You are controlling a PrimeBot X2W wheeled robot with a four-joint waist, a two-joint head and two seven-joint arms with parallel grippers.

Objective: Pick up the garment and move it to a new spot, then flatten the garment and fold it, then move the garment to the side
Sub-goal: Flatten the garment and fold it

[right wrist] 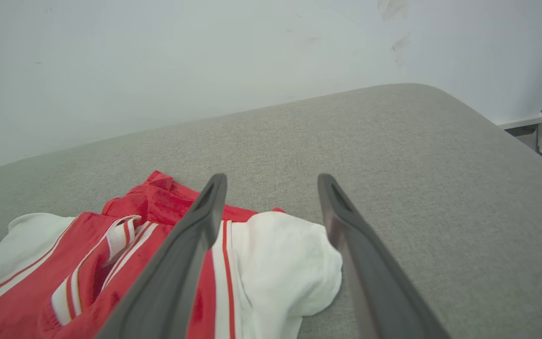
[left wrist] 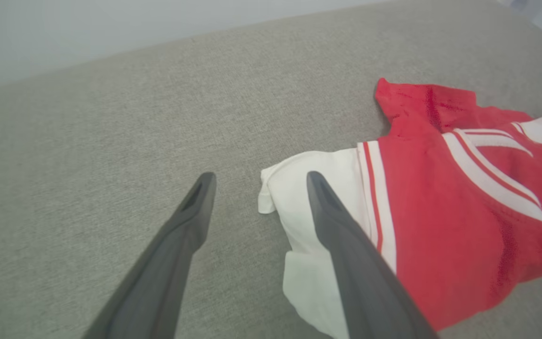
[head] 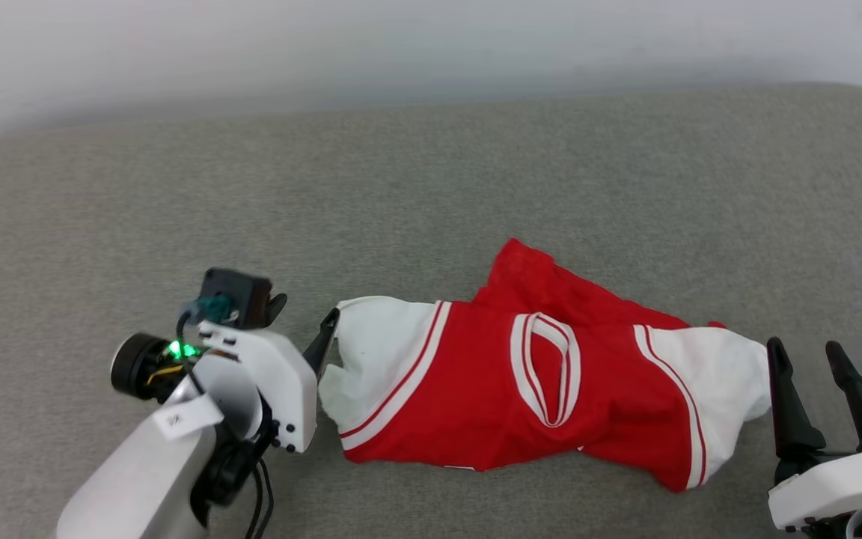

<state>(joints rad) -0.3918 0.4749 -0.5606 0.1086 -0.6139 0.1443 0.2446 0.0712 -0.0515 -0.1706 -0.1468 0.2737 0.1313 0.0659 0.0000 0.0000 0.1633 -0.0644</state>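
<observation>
At the garment's left end, the left gripper point(head: 305, 311) stood with its fingers spread wide and held nothing. In the left wrist view one finger point(left wrist: 341, 245) lay over the white sleeve at the garment's left end and the other over bare cushion. Whether it touched the cloth was hard to tell. The right gripper point(head: 805, 346) was also open and empty, just beside the other white sleeve, which in the right wrist view sat between its fingers. The garment point(head: 461, 389) lay rumpled between the two grippers, stretched left to right, its striped neckline point(head: 547, 368) facing up. A loose red fold was bunched on its far side. It rested on the grey cushion point(head: 431, 187), and beyond that rose a pale wall point(head: 431, 45).
</observation>
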